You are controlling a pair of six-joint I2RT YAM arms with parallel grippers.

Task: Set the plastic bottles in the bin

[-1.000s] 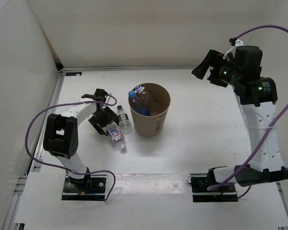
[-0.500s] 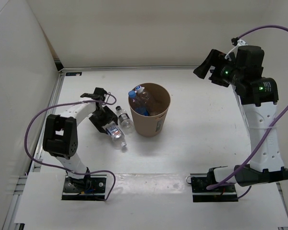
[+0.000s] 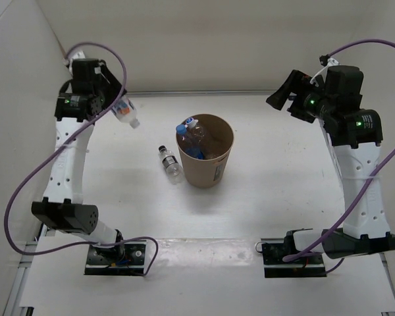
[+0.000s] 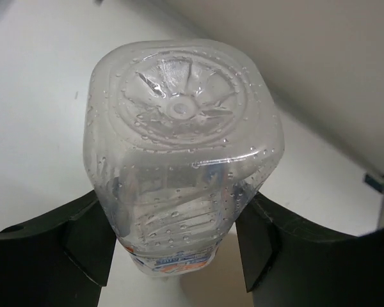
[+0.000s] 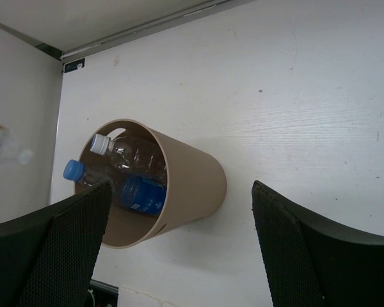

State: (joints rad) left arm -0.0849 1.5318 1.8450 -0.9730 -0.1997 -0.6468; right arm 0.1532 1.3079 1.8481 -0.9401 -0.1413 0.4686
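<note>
Inside the bin (image 3: 214, 172), at the middle of the counter (image 3: 270, 171), two of the plastic bottles are already lodged: the blue-capped bottle (image 3: 186, 128) and a plain bottle (image 3: 201, 133), both leaning against the left wall. Two are left. The black-capped bottle (image 3: 170, 164) is seen lying on the counter just beside the bin's left side; whether it touches the wall cannot be told. The white-labelled bottle (image 3: 123, 110) is held high above the far-left corner, well apart from the bin, clenched across its body by the left pincer (image 3: 112, 105), base outward in the wrist view. The right pincer (image 3: 282, 92) is held released, jaws wide, raised over the far right with nothing between them.

The task is judged roughly half done: the held bottle must yet be carried over the rim and dropped, and the black-capped one fetched after it.

Against the picture of a second ago, the left arm was then low beside the bin, its pincer around the white-labelled bottle on the counter; that bottle has since been gripped and lifted away. The right arm and the black-capped bottle are unchanged.
</note>
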